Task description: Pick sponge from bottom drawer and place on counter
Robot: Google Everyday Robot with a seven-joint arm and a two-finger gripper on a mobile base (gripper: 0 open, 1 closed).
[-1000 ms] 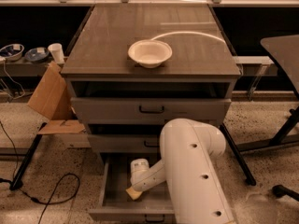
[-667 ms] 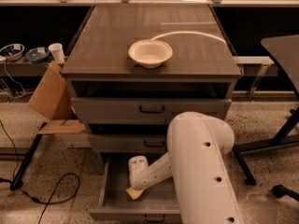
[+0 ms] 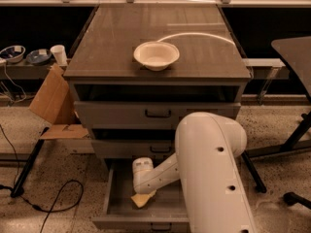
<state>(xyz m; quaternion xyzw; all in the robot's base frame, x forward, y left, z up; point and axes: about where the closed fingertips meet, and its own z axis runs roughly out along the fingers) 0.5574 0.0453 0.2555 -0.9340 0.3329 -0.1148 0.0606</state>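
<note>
The bottom drawer (image 3: 112,200) stands pulled open below the two shallower grey drawers. A pale yellow sponge (image 3: 140,199) lies on its floor, partly covered by my arm. My gripper (image 3: 144,191) reaches down into the drawer right over the sponge, behind the white wrist housing. The counter (image 3: 194,52) is the dark glossy top of the cabinet, with a white bowl (image 3: 156,55) near its front middle.
My bulky white arm (image 3: 214,178) fills the lower right, in front of the drawers. A cardboard piece (image 3: 51,106) leans at the cabinet's left. A black cable (image 3: 53,203) lies on the speckled floor. A dark table (image 3: 296,52) and its legs stand at right.
My arm's large link has shifted to the right and up. The wrist stays inside the bottom drawer over the sponge. The bowl has not moved.
</note>
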